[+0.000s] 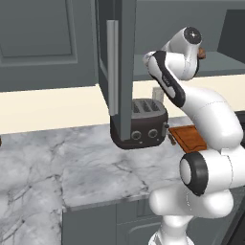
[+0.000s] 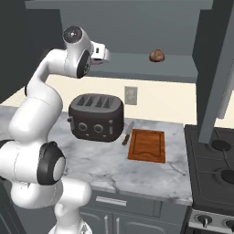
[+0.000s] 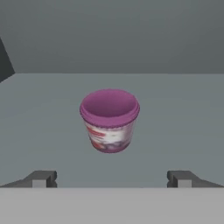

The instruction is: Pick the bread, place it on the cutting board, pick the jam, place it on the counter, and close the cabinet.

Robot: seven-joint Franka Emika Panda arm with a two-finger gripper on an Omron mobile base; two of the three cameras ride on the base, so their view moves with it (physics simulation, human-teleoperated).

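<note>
The jam [image 3: 110,120], a pink-purple cup with a pale printed band, stands upright on the grey shelf of the open cabinet [image 2: 183,68]. My gripper [image 3: 112,178] is open and a short way in front of the jam, its fingertips wide on either side and touching nothing. In the right base view the gripper [image 2: 102,53] reaches into the cabinet at shelf height. The bread [image 2: 157,55], a brown lump, rests on the same shelf further right, also seen as the bread [image 1: 203,52]. The cutting board [image 2: 147,145] lies empty on the counter [image 2: 100,162].
A dark toaster [image 2: 97,118] stands on the counter under the gripper, with a knife [image 2: 127,133] between it and the board. The open cabinet door [image 1: 116,72] hangs over the counter left of the arm; another door [image 2: 215,82] juts out at right. A stove [image 2: 215,169] borders the counter.
</note>
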